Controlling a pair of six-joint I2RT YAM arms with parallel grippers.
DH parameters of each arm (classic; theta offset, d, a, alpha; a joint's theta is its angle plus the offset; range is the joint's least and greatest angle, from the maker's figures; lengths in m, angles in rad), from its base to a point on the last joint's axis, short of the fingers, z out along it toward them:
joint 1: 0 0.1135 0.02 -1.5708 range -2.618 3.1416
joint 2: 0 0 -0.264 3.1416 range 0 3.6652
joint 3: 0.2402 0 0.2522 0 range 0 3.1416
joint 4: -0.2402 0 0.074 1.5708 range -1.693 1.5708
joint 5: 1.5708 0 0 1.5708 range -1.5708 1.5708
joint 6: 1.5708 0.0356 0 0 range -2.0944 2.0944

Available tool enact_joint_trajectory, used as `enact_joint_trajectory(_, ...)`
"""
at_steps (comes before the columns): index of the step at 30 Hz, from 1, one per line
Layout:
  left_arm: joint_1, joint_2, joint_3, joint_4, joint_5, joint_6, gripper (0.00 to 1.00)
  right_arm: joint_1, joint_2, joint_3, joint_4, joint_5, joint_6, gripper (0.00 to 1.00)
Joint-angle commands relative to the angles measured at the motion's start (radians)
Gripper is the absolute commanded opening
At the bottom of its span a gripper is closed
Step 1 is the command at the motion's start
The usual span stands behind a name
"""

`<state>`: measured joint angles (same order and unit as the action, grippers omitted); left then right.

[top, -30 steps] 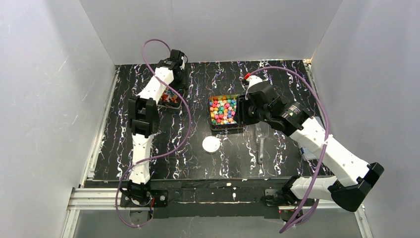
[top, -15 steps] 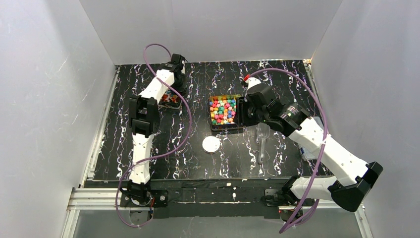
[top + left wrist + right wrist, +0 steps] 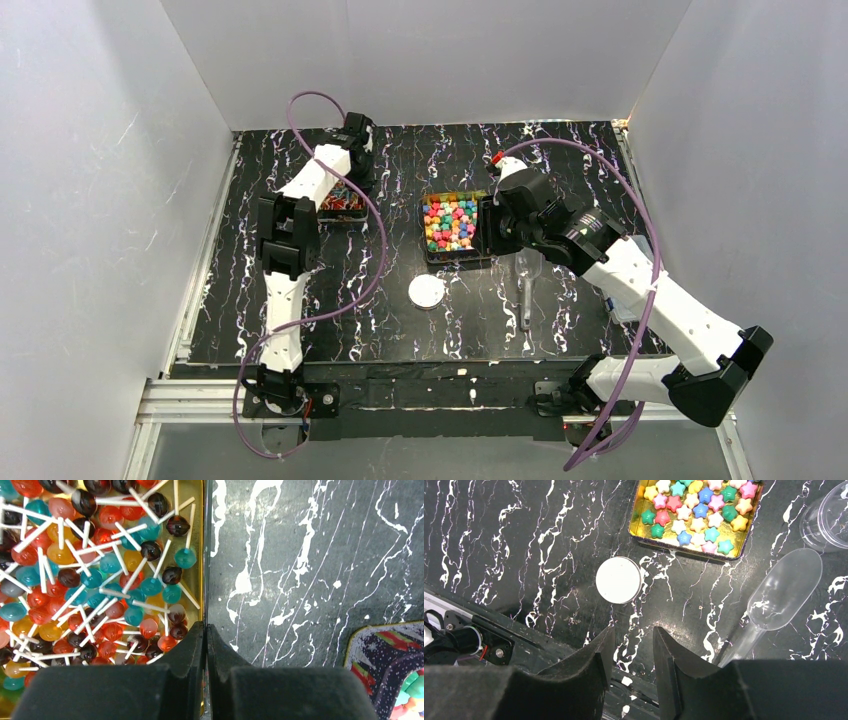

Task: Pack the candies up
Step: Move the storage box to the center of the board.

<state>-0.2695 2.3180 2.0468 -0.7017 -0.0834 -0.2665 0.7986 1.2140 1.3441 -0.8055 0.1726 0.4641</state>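
My left gripper (image 3: 206,632) is pinched shut, I think on the right wall of the gold rectangular tin (image 3: 199,540) of round coloured lollipops (image 3: 100,580). My right gripper (image 3: 633,635) hangs part open, empty, over the black marbled table (image 3: 499,540). Pastel star-shaped candies (image 3: 694,515) fill a second gold tin (image 3: 638,526) beyond it.

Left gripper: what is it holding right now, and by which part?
The left gripper holds the gold lollipop tin by its thin side wall, one finger inside the rim and one outside.
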Motion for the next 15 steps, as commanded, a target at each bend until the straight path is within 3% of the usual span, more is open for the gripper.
enact_joint_trajectory(1,0.001,-0.085,-0.115,-0.046,0.003,-0.025,0.00,-0.002,-0.023,-0.002,0.035,-0.005,0.000,0.42)
enact_joint_trajectory(15,-0.069,-0.315,-0.437,0.023,0.012,-0.216,0.00,-0.002,-0.051,-0.026,0.037,-0.004,0.011,0.41)
